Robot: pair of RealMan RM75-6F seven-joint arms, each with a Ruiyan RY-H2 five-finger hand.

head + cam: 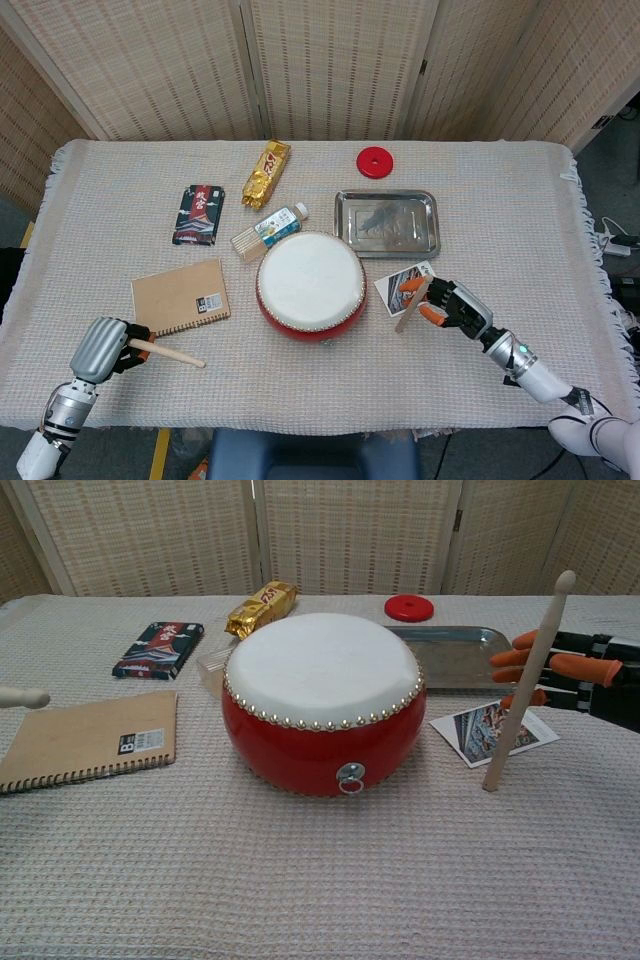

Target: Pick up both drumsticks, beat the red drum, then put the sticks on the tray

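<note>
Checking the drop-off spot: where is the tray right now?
In the head view the tray lies right of centre, just behind and right of the drum, with the red disc beyond it.

Bare cloth (330, 385) before red drum (311, 283)

Both views are evenly and brightly lit by soft, diffuse light that seems to come from overhead, with no dim corners. Shadows are faint: the red drum (322, 706) casts only a thin, soft one on the cloth at its near base, clearest in the chest view. The metal tray (386, 222) carries a mottled reflection in the head view but no harsh glare. Focus is sharp throughout, the weave of the tablecloth (330, 400) legible. Straight lines show little bending at the edges.
</note>
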